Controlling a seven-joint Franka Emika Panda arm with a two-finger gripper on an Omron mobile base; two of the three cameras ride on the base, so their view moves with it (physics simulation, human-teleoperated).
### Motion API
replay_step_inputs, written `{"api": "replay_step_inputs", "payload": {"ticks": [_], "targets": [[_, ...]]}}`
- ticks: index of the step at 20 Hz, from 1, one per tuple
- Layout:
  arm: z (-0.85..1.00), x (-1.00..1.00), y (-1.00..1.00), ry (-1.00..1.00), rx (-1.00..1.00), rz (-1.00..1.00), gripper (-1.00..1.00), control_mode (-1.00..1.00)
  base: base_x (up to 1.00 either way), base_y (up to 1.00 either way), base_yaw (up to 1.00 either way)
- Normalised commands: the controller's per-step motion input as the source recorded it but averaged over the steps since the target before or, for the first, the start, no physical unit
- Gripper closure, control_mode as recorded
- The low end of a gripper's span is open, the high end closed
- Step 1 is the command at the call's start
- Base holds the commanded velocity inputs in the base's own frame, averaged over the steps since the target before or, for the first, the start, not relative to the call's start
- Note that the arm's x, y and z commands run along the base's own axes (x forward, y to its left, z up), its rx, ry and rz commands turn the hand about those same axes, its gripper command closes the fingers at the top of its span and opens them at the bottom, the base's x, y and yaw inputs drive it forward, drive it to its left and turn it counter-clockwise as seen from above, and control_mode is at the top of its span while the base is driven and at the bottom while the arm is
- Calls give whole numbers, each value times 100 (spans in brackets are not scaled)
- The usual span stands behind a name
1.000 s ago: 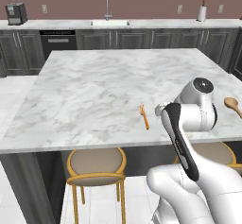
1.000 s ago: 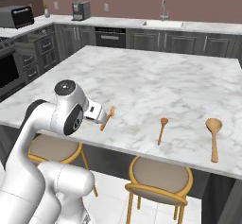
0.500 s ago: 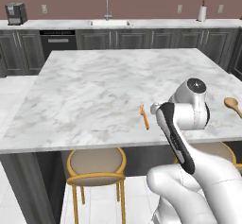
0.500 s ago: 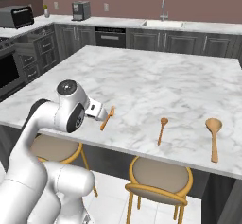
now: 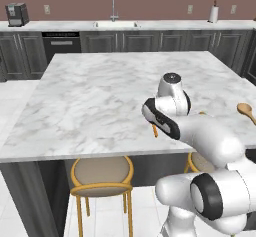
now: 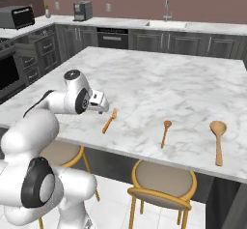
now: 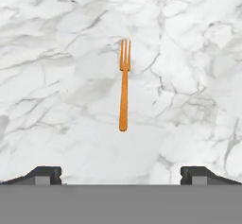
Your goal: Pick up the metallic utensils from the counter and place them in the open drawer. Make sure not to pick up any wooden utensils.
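Note:
An all-orange wooden fork (image 7: 124, 83) lies on the white marble counter (image 7: 56, 53), tines pointing away from me in the hand view. My gripper (image 7: 122, 175) hovers above it, open, its dark fingertips (image 7: 45, 173) wide apart with nothing between them. From the right base view, the hand (image 6: 99, 102) sits just left of the fork (image 6: 110, 121). Two more wooden utensils lie near the front edge: a small spoon (image 6: 165, 132) and a bigger round-bowled spoon (image 6: 218, 136). The metallic utensils and the open drawer are out of view.
Round stools (image 6: 164, 182) with orange frames stand under the counter's front edge (image 6: 159, 158). Dark cabinets, a sink (image 5: 114, 23) and a coffee machine (image 5: 17, 14) line the back wall. A broad stretch of bare marble (image 5: 90, 91) lies left of the arm.
The arm has swung left and further over the counter, bringing the hand above the fork. The gripper stayed open. The utensils have not moved.

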Motion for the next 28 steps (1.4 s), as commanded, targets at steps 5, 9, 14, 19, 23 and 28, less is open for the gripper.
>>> {"api": "replay_step_inputs", "payload": {"ticks": [5, 9, 14, 19, 23, 28], "targets": [[-15, 84, -11, 32, -14, 0, -100, -100, 0, 0, 0], [-13, 19, -39, 14, 4, 0, -100, -100, 0, 0, 0], [-23, 0, -34, 4, 15, 0, -100, -100, 0, 0, 0], [-45, 0, -9, 0, 16, 4, -100, -100, 0, 0, 0], [-63, 13, 1, 0, 7, 5, -100, -100, 0, 0, 0], [-66, 25, 11, 0, 0, 3, -100, -100, 0, 0, 0]]}}
